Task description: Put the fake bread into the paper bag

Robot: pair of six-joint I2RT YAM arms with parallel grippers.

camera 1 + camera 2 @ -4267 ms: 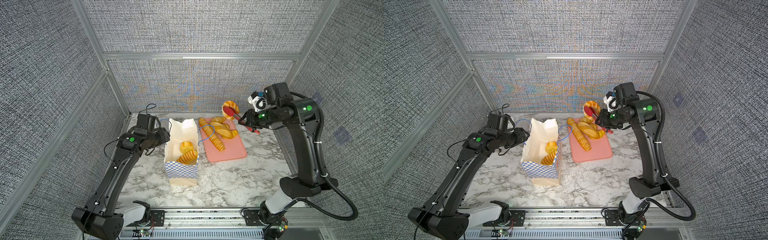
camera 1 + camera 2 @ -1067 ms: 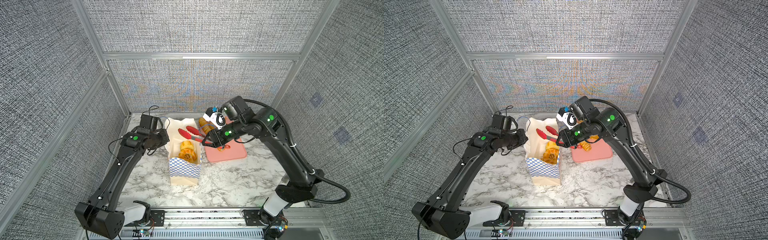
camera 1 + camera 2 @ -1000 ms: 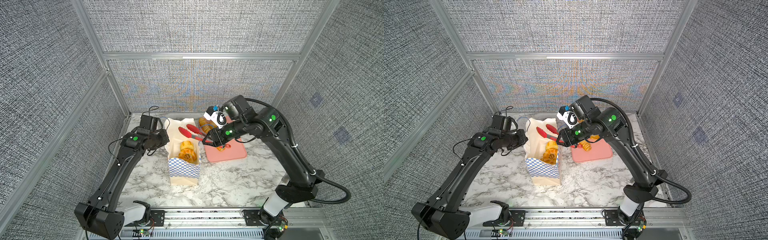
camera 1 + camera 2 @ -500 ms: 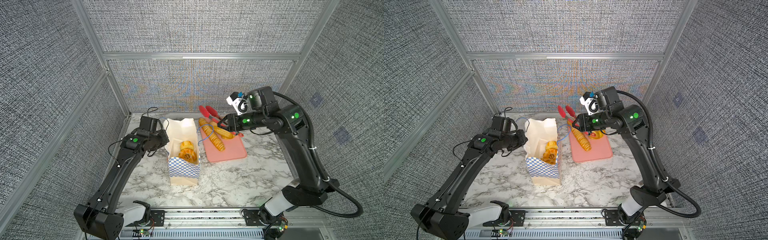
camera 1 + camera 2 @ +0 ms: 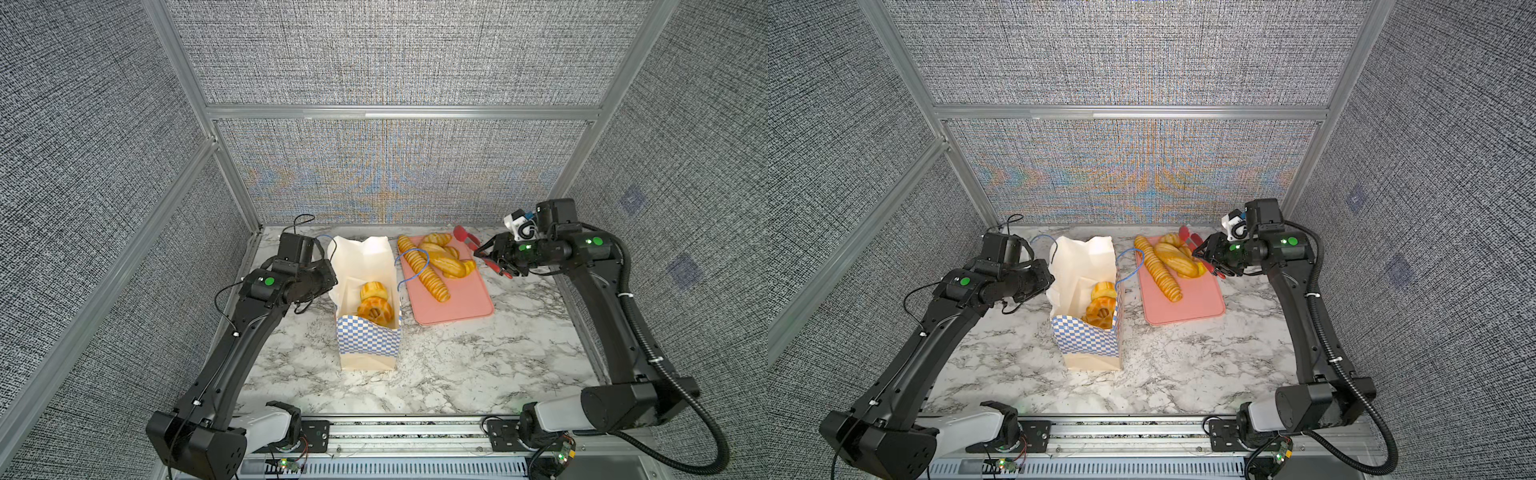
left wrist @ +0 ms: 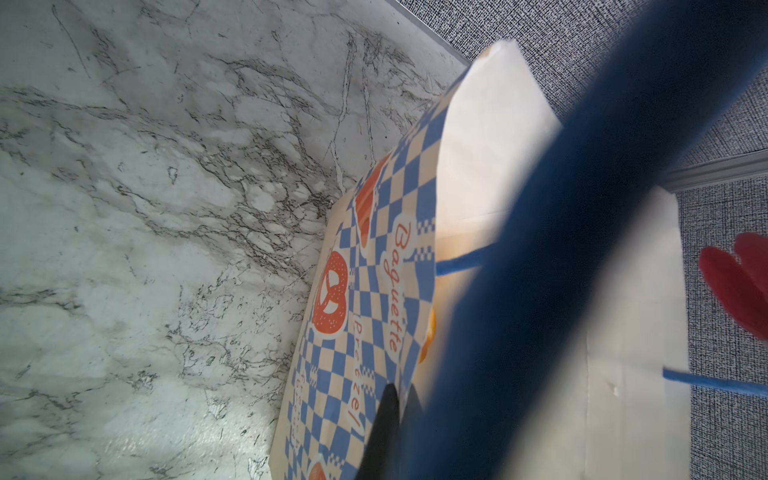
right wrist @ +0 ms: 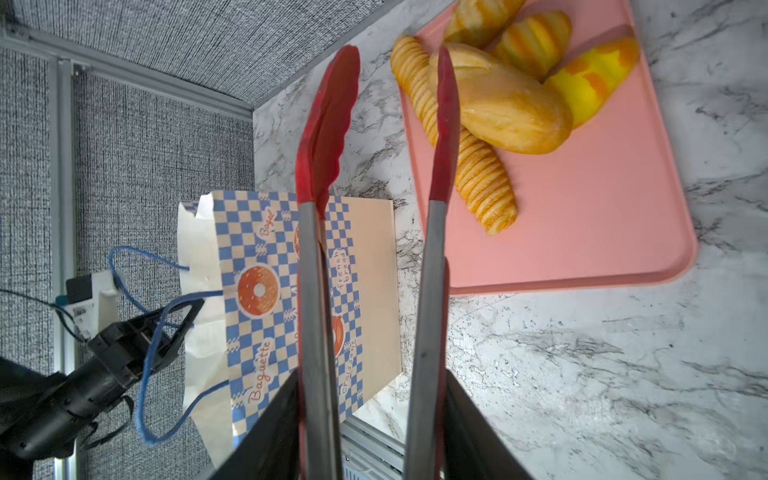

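Note:
The paper bag [image 5: 365, 345] [image 5: 1088, 345] stands open on the marble, and a ring-shaped fake bread piece and a round yellow one lie inside it. My left gripper [image 5: 330, 276] [image 5: 1048, 278] [image 6: 399, 415] is shut on the bag's left rim by its blue cord handle. More fake bread lies on the pink tray [image 5: 461, 307] [image 7: 582, 208]: a ridged baguette [image 5: 424, 270] [image 7: 478, 174] and oval loaves [image 5: 446, 262] [image 7: 507, 112]. My right gripper [image 5: 494, 257] [image 5: 1214, 257] [image 7: 372, 415] holds red tongs [image 5: 465, 237] [image 7: 328, 124]. The tong tips are spread and empty, above the tray's far right corner.
The bag's second blue cord handle [image 5: 409, 264] droops over the baguette's end. Grey fabric walls with aluminium posts [image 5: 232, 178] close in the left, back and right. A metal rail [image 5: 399, 432] runs along the front edge.
The right arm has swung the empty tongs from over the bag's mouth back right to the tray's far corner. The ring bread they carried earlier now lies in the bag. The left gripper has held still.

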